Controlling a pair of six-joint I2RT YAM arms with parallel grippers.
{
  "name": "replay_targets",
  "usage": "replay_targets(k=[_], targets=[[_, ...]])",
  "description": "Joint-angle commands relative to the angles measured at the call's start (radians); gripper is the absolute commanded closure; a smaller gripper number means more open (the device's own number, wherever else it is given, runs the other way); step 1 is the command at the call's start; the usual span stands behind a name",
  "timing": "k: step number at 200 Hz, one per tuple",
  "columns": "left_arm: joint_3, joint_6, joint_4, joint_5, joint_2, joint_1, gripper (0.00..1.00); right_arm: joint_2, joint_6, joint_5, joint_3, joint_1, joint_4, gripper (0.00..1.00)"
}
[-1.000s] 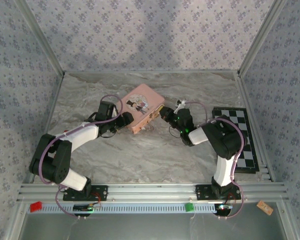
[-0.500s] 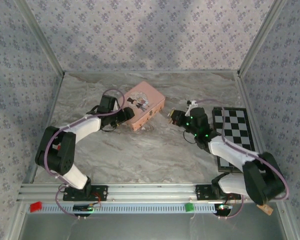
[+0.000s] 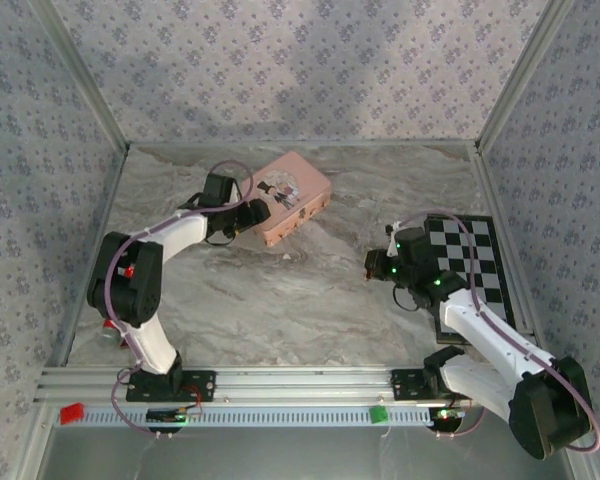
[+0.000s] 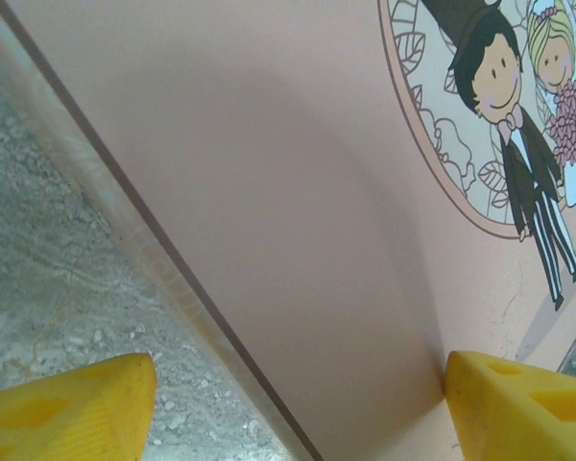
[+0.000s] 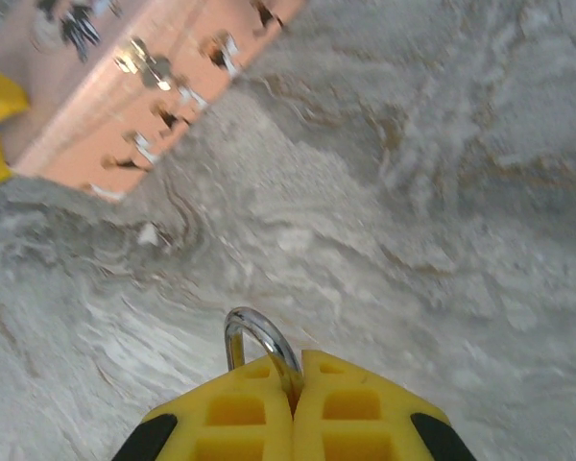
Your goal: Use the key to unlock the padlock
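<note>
The padlock is stuck in the right claw. Its two yellow fingers are pressed together on it. Just the thin shiny loop of the padlock pokes out from between them, and the rest of it is hidden. The claw holds it well above the gray, stony-looking bench. From above, the right claw is near the middle of the bench, next to a black and white checkered mat.

The pink tin lies well away from it, up and to the left. It has a drawing of a bride and groom on its lid. The left claw is spread wide at one corner of the tin, one yellow finger over the bench and the other at the tin's edge.
</note>
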Motion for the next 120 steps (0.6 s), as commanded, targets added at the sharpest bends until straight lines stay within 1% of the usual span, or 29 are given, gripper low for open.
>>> replay_targets(k=[1, 25, 47, 67, 85, 99, 120], targets=[[0.032, 0.046, -0.113, -0.068, 0.042, 0.010, 0.22, -0.007, -0.025, -0.023, -0.016, -0.007, -0.091, 1.00], [0.035, 0.066, -0.143, -0.076, 0.013, 0.010, 0.20, 0.012, -0.022, -0.011, -0.017, -0.017, -0.129, 1.00], [0.035, 0.098, -0.201, -0.088, -0.026, 0.012, 0.12, 0.072, -0.029, 0.006, 0.007, -0.031, -0.194, 1.00], [-0.005, 0.102, -0.211, -0.090, -0.087, 0.018, 0.08, 0.125, -0.031, 0.006, 0.010, -0.038, -0.186, 1.00], [-0.049, 0.097, -0.209, -0.096, -0.144, 0.018, 0.07, 0.168, -0.024, 0.008, 0.014, -0.040, -0.165, 1.00], [-0.118, 0.082, -0.185, -0.118, -0.208, 0.018, 0.06, 0.201, -0.021, 0.008, 0.019, -0.042, -0.144, 1.00], [-0.273, 0.059, -0.072, -0.129, -0.343, 0.018, 0.04, 0.250, -0.020, 0.000, 0.022, -0.042, -0.104, 1.00]])
